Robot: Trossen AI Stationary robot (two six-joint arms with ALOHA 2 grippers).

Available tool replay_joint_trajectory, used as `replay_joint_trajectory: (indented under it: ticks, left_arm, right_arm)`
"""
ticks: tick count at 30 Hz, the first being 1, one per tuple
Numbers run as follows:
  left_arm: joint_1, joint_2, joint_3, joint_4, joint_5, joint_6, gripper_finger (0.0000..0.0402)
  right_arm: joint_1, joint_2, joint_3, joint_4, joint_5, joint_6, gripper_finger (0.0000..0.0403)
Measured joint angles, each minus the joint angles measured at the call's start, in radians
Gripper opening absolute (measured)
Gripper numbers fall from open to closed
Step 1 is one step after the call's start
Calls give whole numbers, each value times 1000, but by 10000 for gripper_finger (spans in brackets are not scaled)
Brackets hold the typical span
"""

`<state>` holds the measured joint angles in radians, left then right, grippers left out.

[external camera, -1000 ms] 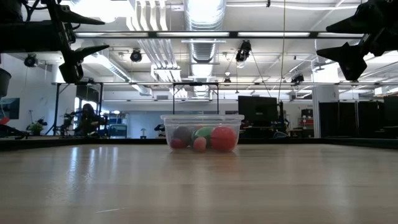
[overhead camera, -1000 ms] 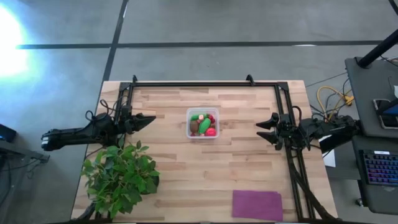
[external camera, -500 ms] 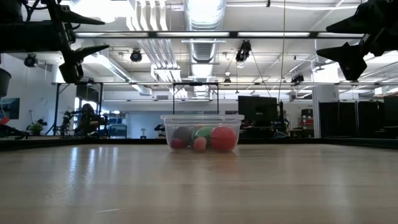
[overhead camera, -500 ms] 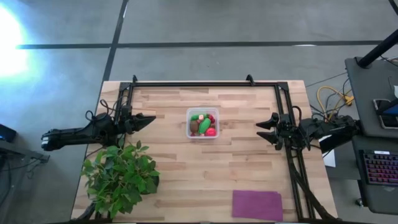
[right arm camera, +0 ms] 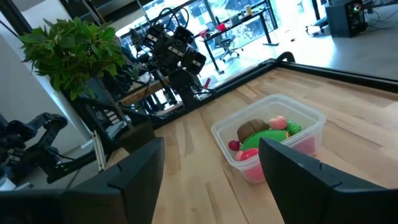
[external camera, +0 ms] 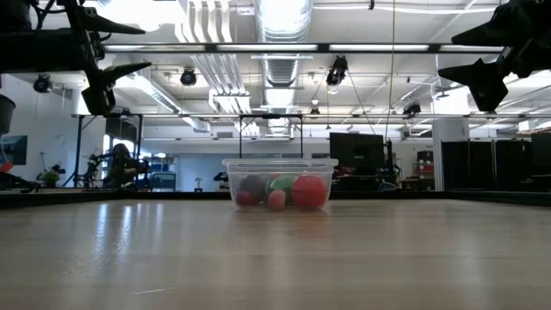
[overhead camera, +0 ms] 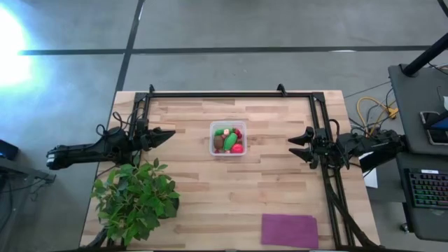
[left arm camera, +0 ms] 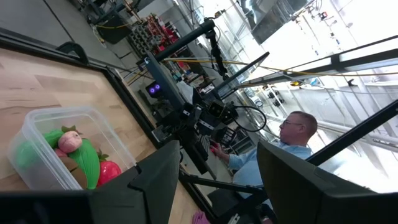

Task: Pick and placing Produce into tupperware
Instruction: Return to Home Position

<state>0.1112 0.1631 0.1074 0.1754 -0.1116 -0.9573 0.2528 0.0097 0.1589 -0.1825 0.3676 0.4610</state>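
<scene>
1. The left gripper hangs over the left side of the wooden table. Its two fingers are spread apart and hold nothing, and its tips point right, toward the middle.
2. The right gripper hangs over the right side of the table. It is likewise spread and empty, with its tips pointing left.
3. The clear tupperware stands between the two grippers, well apart from both. It sits in the middle of the table, a little toward the far edge, and has no lid on it.
4. All the produce lies inside the tupperware. The right wrist view shows a brown kiwi, a green oblong piece touching it, a pink peach and a red piece against the wall.
5. In the low view the tupperware sits flat on the table, with the red piece pressed to its right wall. Both arms show dark at the top corners, well above the rim.
6. A leafy plant fills the near left corner, just beside the left arm.
7. A purple mat lies flat at the near right edge.
8. A black frame runs along the far edge of the table.
9. Beyond the table, the left wrist view shows a person in a light blue shirt.
</scene>
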Motion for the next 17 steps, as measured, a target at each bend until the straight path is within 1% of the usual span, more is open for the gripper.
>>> replay_joint_trajectory:
  ticks: [7, 17]
  left_arm:
    - [0, 0, 0, 0, 0, 0, 201]
    - [0, 0, 0, 0, 0, 0, 201]
  right_arm:
    - [0, 0, 0, 0, 0, 0, 246]
    - [0, 0, 0, 0, 0, 0, 250]
